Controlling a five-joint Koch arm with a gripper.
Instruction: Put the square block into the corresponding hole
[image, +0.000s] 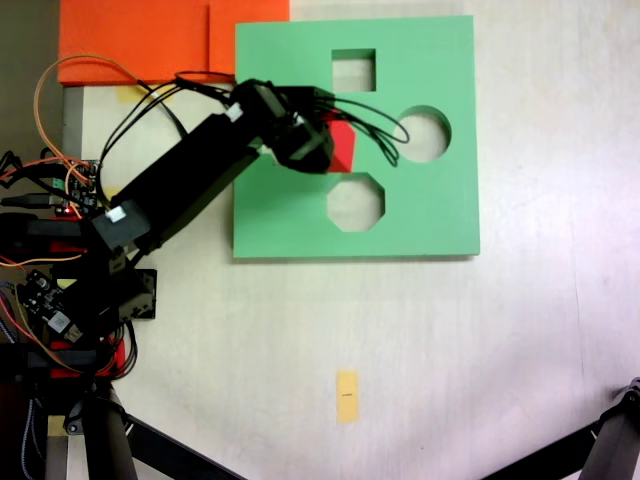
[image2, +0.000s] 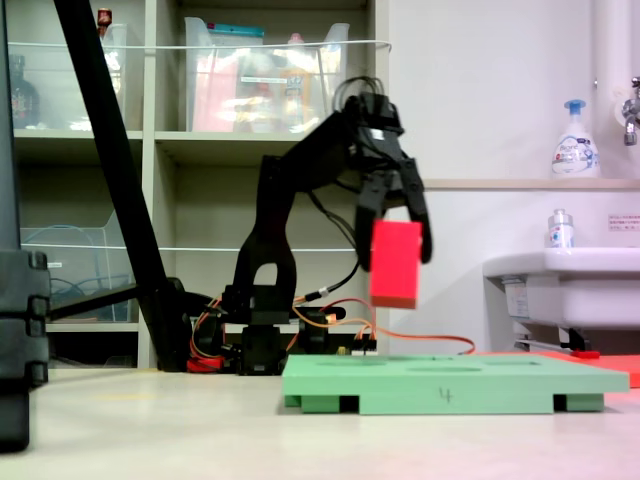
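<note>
Block (image2: 395, 263) transport is proceeding: the end effector (image2: 396, 235) is clamping the red block between its two fingers, one on each side, and is carrying it well clear above the green board (image2: 450, 385). That height is likely keeping the block's lower edge from catching the board. In the top-down fixed view the block (image: 343, 146) is hanging over bare board, nearer the octagonal cutout (image: 355, 201) than the square hole (image: 353, 70), so alignment over the hole is not yet done. The board is lying flat on the desk (image: 540, 330).

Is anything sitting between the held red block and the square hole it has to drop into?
Nothing visible. The end effector holds the red block in the air above the green board; the square hole looks open.
</note>
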